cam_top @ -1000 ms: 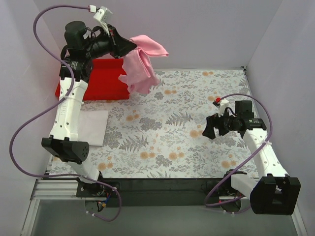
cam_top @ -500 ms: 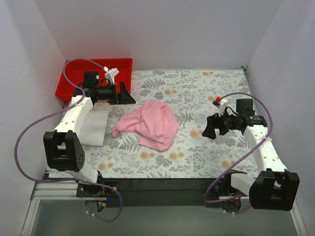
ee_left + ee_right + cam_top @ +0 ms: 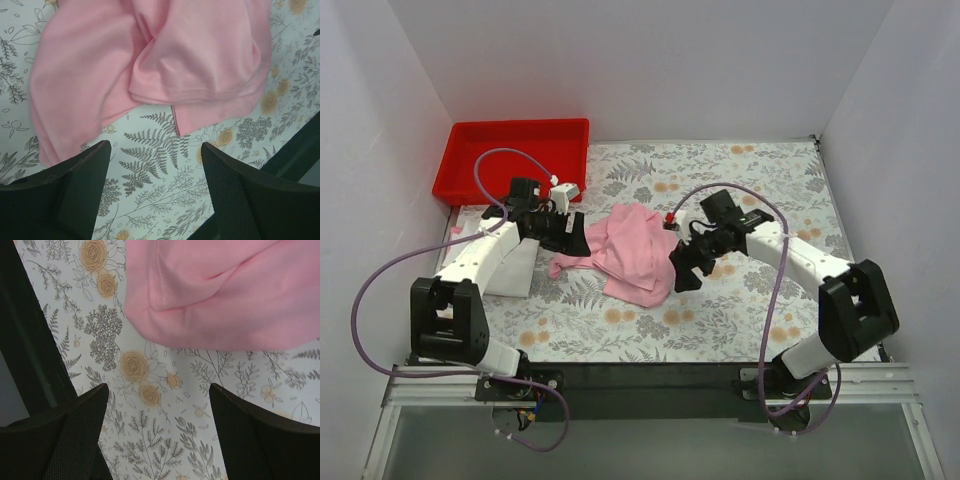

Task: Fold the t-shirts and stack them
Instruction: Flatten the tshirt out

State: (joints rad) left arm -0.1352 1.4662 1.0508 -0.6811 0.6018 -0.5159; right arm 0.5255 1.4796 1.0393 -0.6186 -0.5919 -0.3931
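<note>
A crumpled light pink t-shirt (image 3: pixel 632 250) lies in a heap on the floral tablecloth (image 3: pixel 740 310) at mid-table. It fills the top of the left wrist view (image 3: pixel 150 60) and of the right wrist view (image 3: pixel 230 295). My left gripper (image 3: pixel 572 235) stands open at the shirt's left edge, with only tablecloth between its fingers (image 3: pixel 75 195). My right gripper (image 3: pixel 683 268) is open at the shirt's right edge, also with nothing in it. A folded white t-shirt (image 3: pixel 515 265) lies flat at the left under the left arm.
A red plastic tray (image 3: pixel 470 175) sits at the back left corner against the wall. White walls close in the table on three sides. The table's dark front edge (image 3: pixel 30 350) shows beside the right gripper.
The left gripper let go of the pink t-shirt, which dropped from the air onto mid-table; the left arm came down beside it. The right arm swung in from the right to the shirt's right edge.
</note>
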